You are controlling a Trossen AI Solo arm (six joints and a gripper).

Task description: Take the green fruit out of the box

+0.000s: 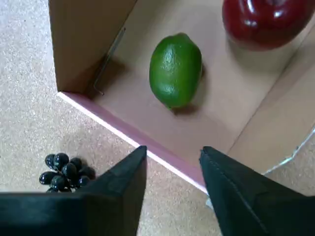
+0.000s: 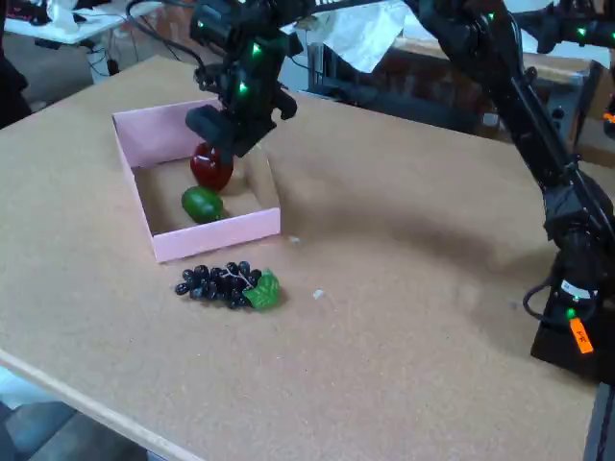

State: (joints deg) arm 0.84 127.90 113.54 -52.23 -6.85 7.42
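The green fruit (image 1: 175, 69) (image 2: 202, 204) lies on the tan floor of the pink box (image 1: 142, 139) (image 2: 216, 236), near its front wall. A red apple (image 1: 266, 19) (image 2: 210, 167) sits just behind it in the box. My gripper (image 1: 172, 157) (image 2: 228, 132) hovers above the box with its black fingers apart and nothing between them. In the wrist view the fingertips frame the box's pink front wall, with the green fruit farther up the picture.
A bunch of dark grapes (image 1: 66, 172) (image 2: 219, 284) with a green leaf (image 2: 262, 291) lies on the table just outside the box's front wall. The brown table (image 2: 404, 317) stretches wide to the right. The arm's base (image 2: 572, 317) stands at the far right.
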